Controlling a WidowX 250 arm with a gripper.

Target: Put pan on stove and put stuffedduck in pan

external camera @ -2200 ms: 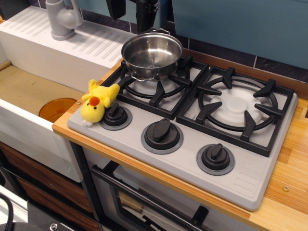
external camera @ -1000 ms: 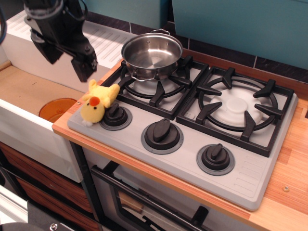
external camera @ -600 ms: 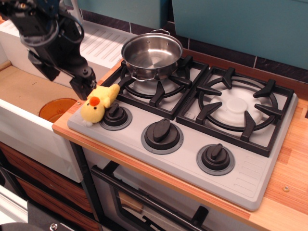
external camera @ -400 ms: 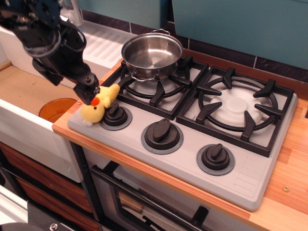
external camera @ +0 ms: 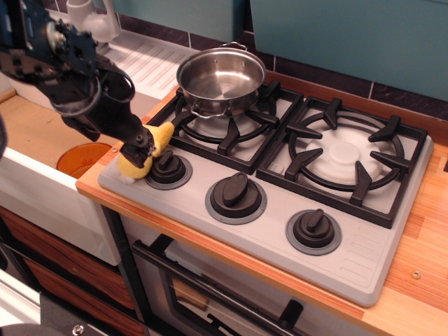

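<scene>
The duck [external camera: 145, 154] is lying at the stove's [external camera: 280, 224] front left corner, touching the leftmost knob [external camera: 168, 168]. The gripper [external camera: 142, 149] is pressing down onto it, covering its middle; whether the fingers are clamping it, I cannot tell. The pan [external camera: 220, 78] is sitting on the back left burner [external camera: 227, 119], near the worktop's rear edge.

The pan [external camera: 221, 78] is shiny, smooth metal. The stuffedduck [external camera: 142, 155] is soft, fuzzy yellow cloth. The stove [external camera: 350, 259] looks like dull grey plastic, and the counter [external camera: 420, 280] is smooth wood.
</scene>
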